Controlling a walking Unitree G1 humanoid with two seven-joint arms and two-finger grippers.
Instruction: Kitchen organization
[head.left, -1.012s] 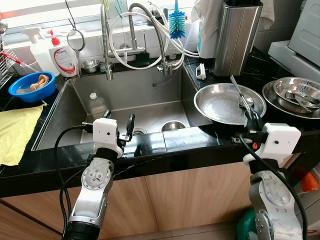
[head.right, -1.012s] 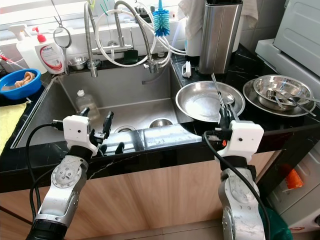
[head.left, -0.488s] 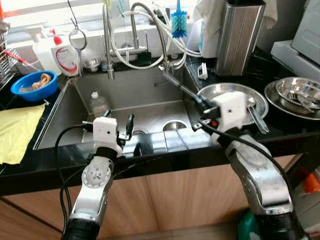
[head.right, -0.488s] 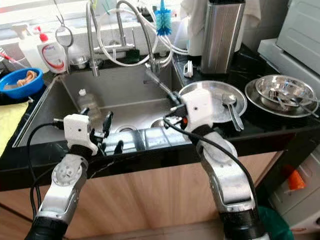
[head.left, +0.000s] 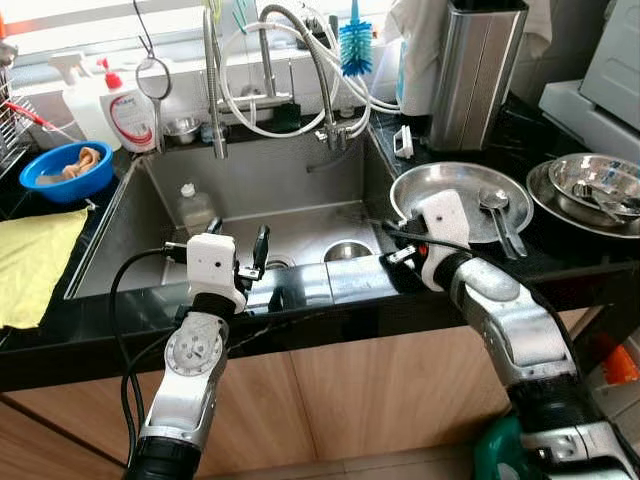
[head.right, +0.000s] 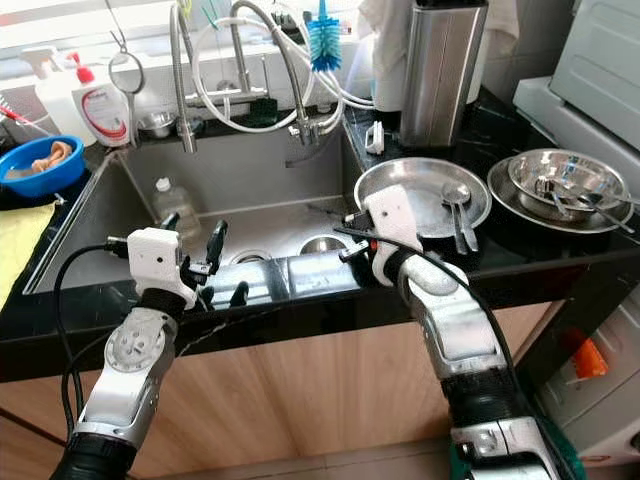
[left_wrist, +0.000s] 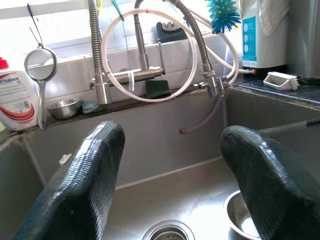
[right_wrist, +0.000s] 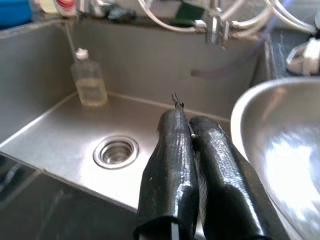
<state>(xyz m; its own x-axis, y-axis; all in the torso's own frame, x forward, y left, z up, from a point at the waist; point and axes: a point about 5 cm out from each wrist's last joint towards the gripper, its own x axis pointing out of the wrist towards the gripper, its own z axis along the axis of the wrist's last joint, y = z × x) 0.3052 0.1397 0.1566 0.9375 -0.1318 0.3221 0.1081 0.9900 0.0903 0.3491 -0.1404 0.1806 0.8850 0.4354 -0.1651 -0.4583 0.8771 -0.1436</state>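
My right gripper (right_wrist: 186, 120) is shut on a thin metal utensil (right_wrist: 176, 101); only its forked tip shows past the fingertips. That arm reaches across the sink's front right corner, beside the wide steel plate (head.left: 440, 195), where a spoon (head.left: 497, 205) lies. Over the sink's front edge my left gripper (head.left: 240, 242) hangs open, with nothing between its fingers (left_wrist: 82, 185). A small steel bowl (head.left: 347, 250) sits in the sink (head.left: 130, 230) near the drain. A plastic bottle (head.left: 193, 210) stands at the sink's back left.
Stacked steel bowls (head.left: 590, 185) with cutlery stand on the counter at the far right. A blue bowl (head.left: 62, 170) and yellow cloth (head.left: 30, 260) are at the left. Soap bottles (head.left: 128, 115), faucet hoses (head.left: 290, 70) and a tall steel container (head.left: 475, 70) line the back.
My right arm has swung left from beside the plate, carrying the thin utensil, and now sits low at the sink's right rim. The left arm has not moved.
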